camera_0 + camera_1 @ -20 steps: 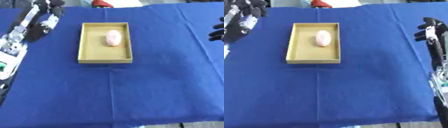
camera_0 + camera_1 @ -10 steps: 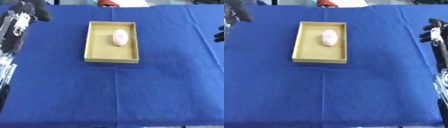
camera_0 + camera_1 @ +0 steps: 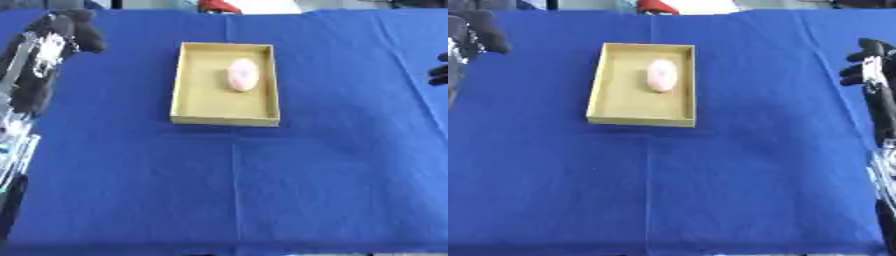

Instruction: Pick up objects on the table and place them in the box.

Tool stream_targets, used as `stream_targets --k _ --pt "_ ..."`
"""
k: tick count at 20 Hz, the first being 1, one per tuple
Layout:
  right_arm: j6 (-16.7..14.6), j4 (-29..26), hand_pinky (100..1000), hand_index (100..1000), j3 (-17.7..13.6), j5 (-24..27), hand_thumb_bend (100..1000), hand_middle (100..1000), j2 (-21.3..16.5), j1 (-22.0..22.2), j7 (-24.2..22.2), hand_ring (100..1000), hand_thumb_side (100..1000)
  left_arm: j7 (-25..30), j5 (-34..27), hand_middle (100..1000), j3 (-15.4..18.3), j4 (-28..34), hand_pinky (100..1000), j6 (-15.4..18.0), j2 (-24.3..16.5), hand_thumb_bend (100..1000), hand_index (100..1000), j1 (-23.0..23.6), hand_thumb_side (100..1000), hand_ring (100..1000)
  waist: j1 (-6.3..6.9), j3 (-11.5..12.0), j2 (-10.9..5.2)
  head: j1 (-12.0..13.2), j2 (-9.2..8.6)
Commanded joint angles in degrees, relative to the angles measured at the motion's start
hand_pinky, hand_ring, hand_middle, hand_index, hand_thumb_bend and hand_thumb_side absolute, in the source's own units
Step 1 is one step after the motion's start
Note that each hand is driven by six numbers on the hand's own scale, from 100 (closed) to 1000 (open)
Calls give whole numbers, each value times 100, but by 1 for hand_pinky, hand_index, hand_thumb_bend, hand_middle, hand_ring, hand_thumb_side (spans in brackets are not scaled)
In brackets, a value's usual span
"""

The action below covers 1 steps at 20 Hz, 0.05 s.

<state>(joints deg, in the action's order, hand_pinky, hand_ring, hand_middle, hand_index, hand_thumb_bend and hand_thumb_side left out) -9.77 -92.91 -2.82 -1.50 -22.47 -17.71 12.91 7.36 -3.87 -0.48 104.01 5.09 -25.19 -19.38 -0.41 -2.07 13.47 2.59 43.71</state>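
A shallow tan box point(image 3: 179, 85) lies on the blue cloth at the upper middle. Inside it, toward the far end, rests a pale pink oval object point(image 3: 242, 75). My left hand point(image 3: 70, 30) hovers over the cloth at the upper left, well left of the box, fingers relaxed and holding nothing. My right hand point(image 3: 866, 60) shows at the right edge, far from the box, fingers relaxed and empty. No other loose object shows on the cloth.
The blue cloth point(image 3: 262, 190) covers the whole table, with a fold line running down from the box. A red thing point(image 3: 219, 6) sits beyond the far edge. My left forearm point(image 3: 17, 125) runs along the left edge.
My left hand has drawn a little further left of the box than a second ago. The camera shifted slightly. The box, pink object and right hand have stayed put.
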Motion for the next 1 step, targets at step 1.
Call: stream_targets --k 1 --pt "-7 -118 518 786 -41 -50 100 591 -84 -71 2 554 799 -7 56 593 76 29 698 -13 -41 100 795 -30 852 619 12 8 -79 -1 -34"
